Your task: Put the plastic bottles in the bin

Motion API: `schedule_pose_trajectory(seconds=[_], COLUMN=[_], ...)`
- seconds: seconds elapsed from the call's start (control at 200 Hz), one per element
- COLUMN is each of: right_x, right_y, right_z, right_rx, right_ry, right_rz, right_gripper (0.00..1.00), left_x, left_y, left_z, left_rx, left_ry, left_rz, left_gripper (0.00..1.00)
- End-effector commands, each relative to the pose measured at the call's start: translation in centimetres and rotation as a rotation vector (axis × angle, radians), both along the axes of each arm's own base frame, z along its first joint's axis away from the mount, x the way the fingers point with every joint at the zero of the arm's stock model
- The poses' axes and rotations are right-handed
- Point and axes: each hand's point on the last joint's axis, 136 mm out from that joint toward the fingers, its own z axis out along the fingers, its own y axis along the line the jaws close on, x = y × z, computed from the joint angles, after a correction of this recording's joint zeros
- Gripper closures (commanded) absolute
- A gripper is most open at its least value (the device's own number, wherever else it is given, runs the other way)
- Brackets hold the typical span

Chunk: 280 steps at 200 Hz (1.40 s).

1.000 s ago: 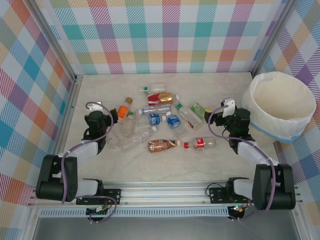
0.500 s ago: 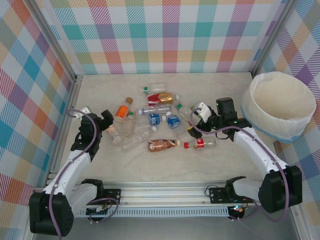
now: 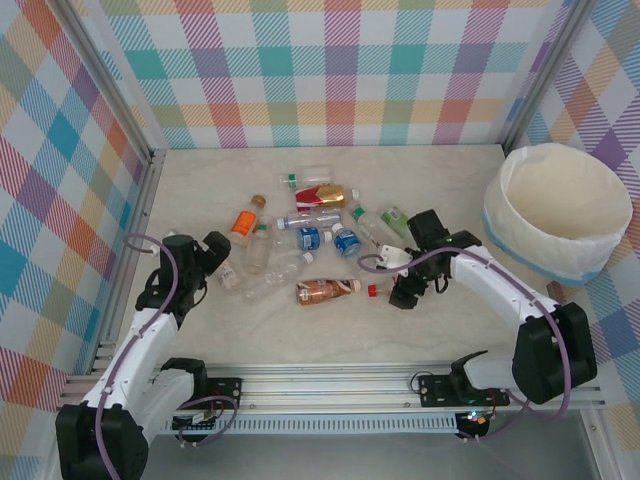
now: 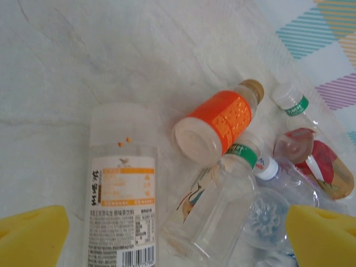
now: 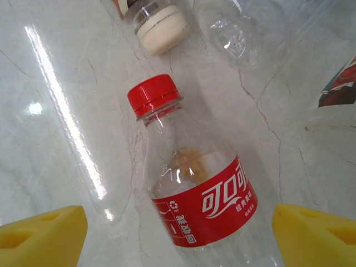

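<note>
- The bottles (image 3: 310, 235) lie scattered in a loose cluster mid-worktop (image 3: 200, 190). The bin (image 3: 497, 215) stands at the far right, well apart from them.
- The right pincer (image 5: 179, 232) is down over the cola bottle (image 5: 194, 194). Its pads are apart, one on each side of the red label, and neither touches the plastic.
- The step in hand looks like the grasp on that bottle. I would close across the labelled body, not the neck below the red cap (image 5: 154, 95), because the body is wider and less likely to squirt out.
- The bottle lies on its side and will probably roll. Bring the pads low enough to catch it at mid-height, then close squarely.
- A white-capped bottle (image 5: 161, 25) lies just beyond the red cap. Lift straight up so it is not dragged along.
- Carry the bottle over the bin's rim before letting go, since the wall stands much taller than a bottle.
- The left pincer (image 4: 178, 235) is wide apart and holds nothing, above a white-label bottle (image 4: 121, 206) and a green-capped one (image 4: 217, 211), with an orange bottle (image 4: 219, 125) beyond. The bottles are crowded here, so it should pick the outermost one.
</note>
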Motion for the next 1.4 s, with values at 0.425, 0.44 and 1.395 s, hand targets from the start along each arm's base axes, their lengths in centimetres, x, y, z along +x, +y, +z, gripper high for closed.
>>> schedule_pose_trajectory(seconds=[0.425,0.44,1.395], right_x=[2.1,2.2,2.9], right_y=[-0.9,-0.8,3.2], right_z=[-5.7,-5.7,3.7], right_rx=[-0.177,-0.174,0.173], right_ry=[-0.165,-0.172,-0.323], right_rz=[0.289,0.290,0.017], right_gripper=[0.17,0.18,0.54], left_x=[-1.9,-1.9,0.2], left_y=[0.7,0.8,-1.8], left_z=[-3.5,-3.6,-1.3], left_rx=[0.008,0.007,-0.096], left_ry=[0.155,0.155,-0.005], left_rz=[0.014,0.017,-0.106], left_gripper=[0.00,0.00,0.00])
